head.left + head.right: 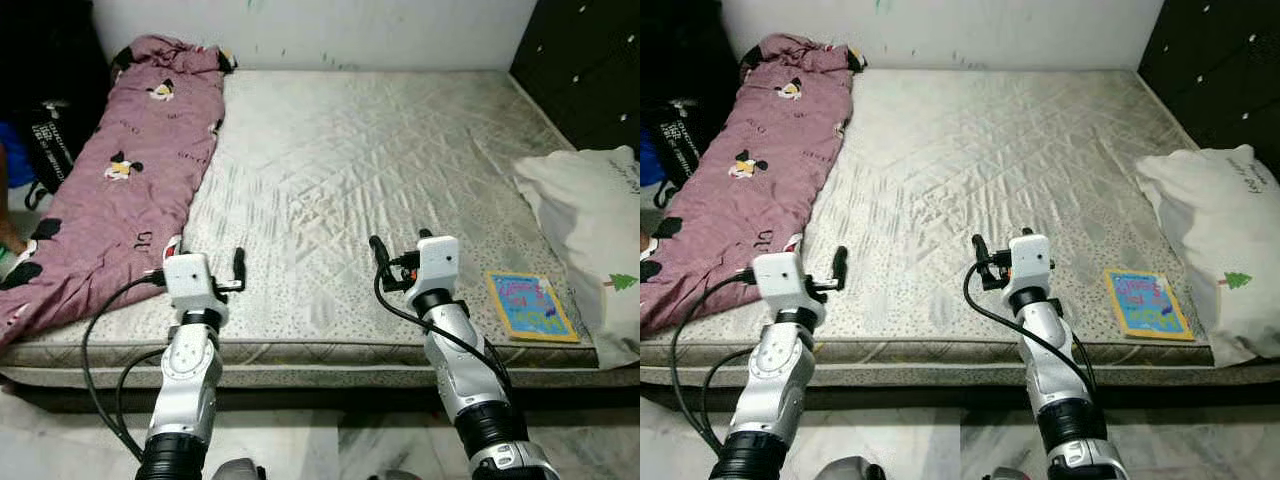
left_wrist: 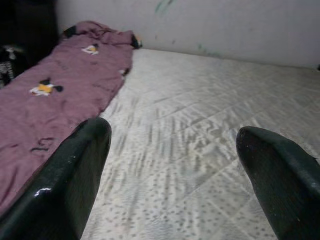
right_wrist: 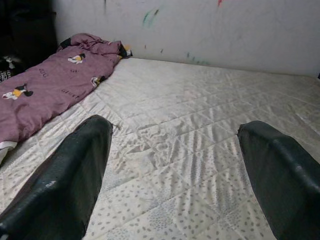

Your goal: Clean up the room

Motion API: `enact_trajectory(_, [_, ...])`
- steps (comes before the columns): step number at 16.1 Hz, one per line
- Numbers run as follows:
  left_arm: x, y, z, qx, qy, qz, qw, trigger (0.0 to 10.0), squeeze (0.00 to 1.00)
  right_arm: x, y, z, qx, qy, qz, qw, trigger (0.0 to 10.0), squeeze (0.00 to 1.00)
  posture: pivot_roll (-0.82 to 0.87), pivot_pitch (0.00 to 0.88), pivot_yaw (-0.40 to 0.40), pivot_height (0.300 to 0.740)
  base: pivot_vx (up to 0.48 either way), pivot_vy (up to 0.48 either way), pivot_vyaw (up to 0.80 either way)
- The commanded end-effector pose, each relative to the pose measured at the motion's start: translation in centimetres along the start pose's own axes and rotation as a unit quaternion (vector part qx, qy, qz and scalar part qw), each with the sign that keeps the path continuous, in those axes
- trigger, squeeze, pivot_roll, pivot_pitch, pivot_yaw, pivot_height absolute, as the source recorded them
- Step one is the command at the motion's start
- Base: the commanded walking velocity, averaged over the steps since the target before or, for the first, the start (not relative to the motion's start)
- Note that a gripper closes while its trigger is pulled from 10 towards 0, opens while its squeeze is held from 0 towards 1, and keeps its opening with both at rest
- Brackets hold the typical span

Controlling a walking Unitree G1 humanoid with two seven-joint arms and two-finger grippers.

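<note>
— Bare quilted mattress (image 1: pixel 380 170) runs to a white wall; what's on it in the left eye view?
— Purple cartoon-print blanket (image 1: pixel 120 170) at ten o'clock, white pillow (image 1: pixel 595 225) at three, colourful book (image 1: pixel 530 305) at four. Left gripper (image 1: pixel 205 270) and right gripper (image 1: pixel 400 250) hover over the near edge.
— Left wrist view?
— Fingers (image 2: pixel 65 185) spread wide, empty, blanket beyond.
— Right wrist?
— Fingers (image 3: pixel 60 185) likewise apart above the mattress.

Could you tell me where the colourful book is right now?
The book lies flat on the mattress near its front edge, on the robot's right, beside the white pillow.
</note>
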State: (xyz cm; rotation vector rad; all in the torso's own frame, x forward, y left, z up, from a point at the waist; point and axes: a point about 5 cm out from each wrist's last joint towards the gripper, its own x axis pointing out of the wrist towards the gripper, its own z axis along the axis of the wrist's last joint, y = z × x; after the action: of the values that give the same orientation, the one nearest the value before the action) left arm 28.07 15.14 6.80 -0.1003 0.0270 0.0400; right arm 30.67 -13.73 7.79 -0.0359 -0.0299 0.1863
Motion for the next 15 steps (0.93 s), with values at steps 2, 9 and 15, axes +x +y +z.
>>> enact_trajectory(2, [0.06, -0.09, 0.43, -0.003, -0.009, -0.004, 1.000, 10.0, 0.00, 0.22, -0.31, 0.60, -0.004, -0.012, -0.004, 1.000, 10.0, 0.00, 0.03, 0.009, 0.007, 0.740, 0.298, 0.000, 0.00])
enact_trajectory(9, [0.10, -0.08, 0.40, -0.006, -0.007, -0.009, 1.000, 10.0, 0.00, 0.41, -0.22, 0.62, -0.006, -0.011, -0.004, 1.000, 10.0, 0.00, 0.03, 0.002, 0.010, 0.740, 0.312, 0.000, 0.00])
enact_trajectory(15, [0.19, -0.18, 0.32, -0.016, -0.001, 0.001, 1.000, 10.0, 0.00, 0.41, -0.28, 0.51, -0.009, -0.009, -0.008, 1.000, 10.0, 0.00, 0.03, 0.002, 0.013, 0.740, 0.178, 0.000, 0.00])
